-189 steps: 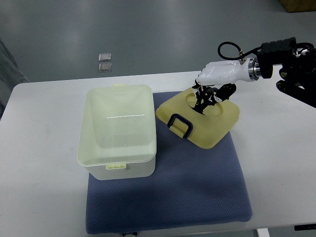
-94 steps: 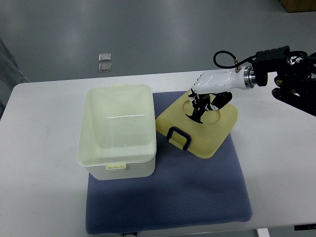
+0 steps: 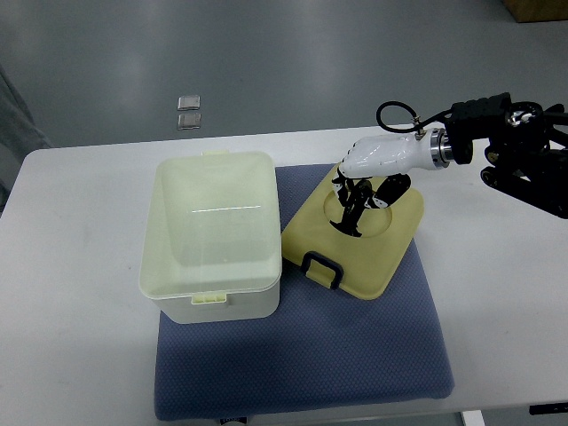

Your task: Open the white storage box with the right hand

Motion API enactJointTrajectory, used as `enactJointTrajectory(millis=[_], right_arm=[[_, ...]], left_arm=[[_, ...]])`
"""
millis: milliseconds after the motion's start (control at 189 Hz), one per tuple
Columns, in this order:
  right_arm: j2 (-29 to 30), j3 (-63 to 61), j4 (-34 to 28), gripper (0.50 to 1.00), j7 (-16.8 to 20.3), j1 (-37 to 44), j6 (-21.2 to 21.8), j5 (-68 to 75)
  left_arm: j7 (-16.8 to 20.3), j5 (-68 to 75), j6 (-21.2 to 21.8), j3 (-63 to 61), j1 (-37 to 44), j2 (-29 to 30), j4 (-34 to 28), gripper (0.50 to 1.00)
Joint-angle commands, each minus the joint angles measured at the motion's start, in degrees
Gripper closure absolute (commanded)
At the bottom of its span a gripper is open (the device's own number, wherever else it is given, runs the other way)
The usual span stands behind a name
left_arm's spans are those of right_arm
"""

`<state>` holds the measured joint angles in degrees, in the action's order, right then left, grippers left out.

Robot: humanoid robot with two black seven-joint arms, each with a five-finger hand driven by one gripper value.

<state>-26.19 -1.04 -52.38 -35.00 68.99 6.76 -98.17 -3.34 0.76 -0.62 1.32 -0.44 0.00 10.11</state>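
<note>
Your right hand (image 3: 362, 188) has its dark fingers (image 3: 351, 213) curled into the round recess of the yellow lid (image 3: 355, 240), gripping it. The lid lies tilted on the blue mat (image 3: 355, 355), just right of the open white storage box (image 3: 211, 235), its black handle (image 3: 320, 269) facing you.

view: single top camera | angle: steep downward from robot's side | range: moderate, whole surface (image 3: 80, 355) visible | floor along frame top

A blue mat (image 3: 355, 355) covers the white table (image 3: 71, 293); floor tiles (image 3: 188, 112) beyond.
</note>
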Motion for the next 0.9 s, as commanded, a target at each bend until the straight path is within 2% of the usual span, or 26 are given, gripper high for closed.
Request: enactJointTrajectory(millis=[0,21,164,212,439,731,895], right_arm=[[0.0,-0.2,0.0,0.671,0.0,-0.3,0.1,0.2],[0.0,-0.3,0.0,0.644,0.0,-0.4,0.2,0.2],[0.0,-0.3,0.0,0.632,0.0,-0.5,0.6,1.3],[0.0,-0.3,0.0,0.603,0.0,-0.4,0.6,1.7],[-0.1,-0.8,0.0,0.593,0.0,-0.3,0.3,6.1],[0.0,-2.2,0.2,0.593,0.0,-0.7,0.2,25.0],[0.9,-9.0,0.9,0.593,0.0,-5.0,0.4,41.0]], left_arm=[[0.0,0.0,0.0,0.0,0.0,0.0,0.0,0.5],[0.0,-0.1,0.0,0.0,0.0,0.0,0.0,0.5],[0.0,0.0,0.0,0.0,0.0,0.0,0.0,0.5],[0.0,0.0,0.0,0.0,0.0,0.0,0.0,0.5],[0.0,-0.1,0.0,0.0,0.0,0.0,0.0,0.5],[0.0,0.0,0.0,0.0,0.0,0.0,0.0,0.5],[0.0,0.0,0.0,0.0,0.0,0.0,0.0,0.5]])
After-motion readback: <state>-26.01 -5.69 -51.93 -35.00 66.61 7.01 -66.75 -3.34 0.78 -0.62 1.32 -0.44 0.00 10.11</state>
